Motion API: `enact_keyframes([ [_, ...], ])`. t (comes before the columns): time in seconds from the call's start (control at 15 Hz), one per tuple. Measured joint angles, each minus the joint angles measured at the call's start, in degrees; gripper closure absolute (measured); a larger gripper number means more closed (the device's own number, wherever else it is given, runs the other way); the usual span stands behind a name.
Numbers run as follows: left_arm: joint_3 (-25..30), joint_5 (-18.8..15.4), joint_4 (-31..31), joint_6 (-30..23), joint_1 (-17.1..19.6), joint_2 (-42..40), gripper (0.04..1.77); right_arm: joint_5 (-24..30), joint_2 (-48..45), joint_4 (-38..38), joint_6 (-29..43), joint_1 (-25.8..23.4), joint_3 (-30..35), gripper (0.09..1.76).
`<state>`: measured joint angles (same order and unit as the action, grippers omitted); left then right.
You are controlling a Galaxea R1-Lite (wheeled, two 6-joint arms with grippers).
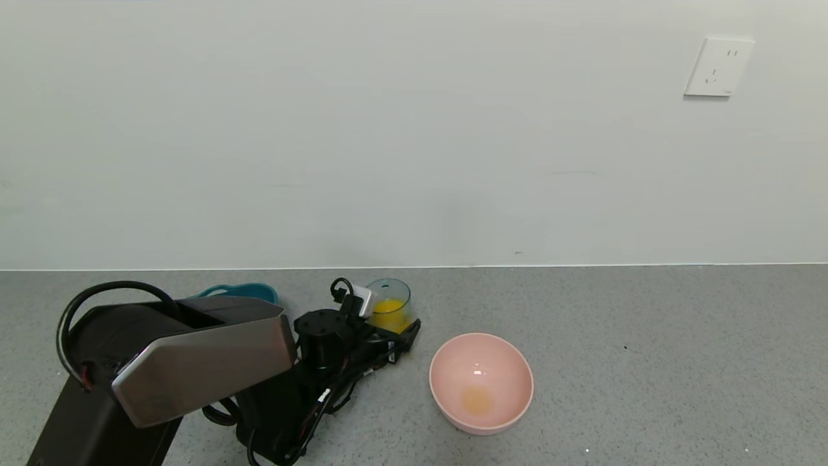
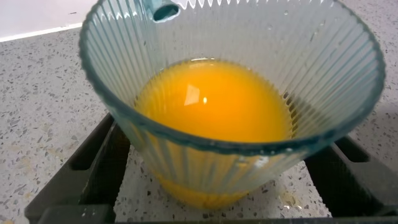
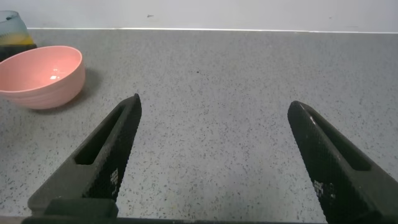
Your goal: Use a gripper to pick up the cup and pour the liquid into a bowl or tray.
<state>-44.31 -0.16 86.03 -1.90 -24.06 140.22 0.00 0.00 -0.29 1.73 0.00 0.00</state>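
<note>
My left pincer [image 1: 402, 329] is down at bench level, matte black fingers [image 2: 93, 158] standing one on each side of the cup [image 1: 389, 304]. Whether the pads are actually pressing on the glass, I can't tell; a sliver of bench shows between one finger and the cup wall in the left wrist view. A small white-grey box [image 1: 359, 300] and loose black cables sit on the wrist behind it.

The cup is clear pale blue-green, fine vertical ribs all round, flared toward the rim, upright on the bench. Orange liquid [image 2: 212, 101] inside, opaque and glossy with a light glint, filling roughly the lower half.

Pink bowl [image 1: 481, 382] sits nearby, toward my right and closer to me, apart from the cup. Smooth round plastic, glossy inside, a faint thin orange patch at its bottom.

Behind my left arm, a dark teal tub [image 1: 238, 292] edge pokes out, rounded handle shape.

Bench [image 1: 647, 362] is grey speckled stone-like surface, matte. Plain white wall behind with a white socket plate [image 1: 718, 67]; no readable writing anywhere.

My right pincer [image 3: 211, 162] hovers over bare bench, fingers wide apart, nothing between them, bowl off to one side in its view.
</note>
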Motion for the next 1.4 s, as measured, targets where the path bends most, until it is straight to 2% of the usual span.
enact_keyframes([
  [0.67, -0.7, 0.1, -0.2, 0.0, 0.0, 0.4, 0.10, 0.0, 0.0, 0.0, 0.0, 0.0, 0.0, 0.14],
  [0.73, -0.8, 0.1, -0.2, 0.0, 0.0, 0.4, 0.31, 0.0, 0.0, 0.0, 0.0, 0.0, 0.0, 0.14],
  [0.8, -0.8, 0.1, -0.2, 0.0, 0.0, 0.4, 0.44, 0.0, 0.0, 0.0, 0.0, 0.0, 0.0, 0.14],
  [0.87, -0.8, 0.2, -0.2, 0.0, 0.0, 0.4, 0.48, 0.0, 0.0, 0.0, 0.0, 0.0, 0.0, 0.14],
  [1.4, -0.6, 0.8, -0.2, 0.0, 0.0, 0.0, 0.50, 0.0, 0.0, 0.0, 0.0, 0.0, 0.0, 0.14],
])
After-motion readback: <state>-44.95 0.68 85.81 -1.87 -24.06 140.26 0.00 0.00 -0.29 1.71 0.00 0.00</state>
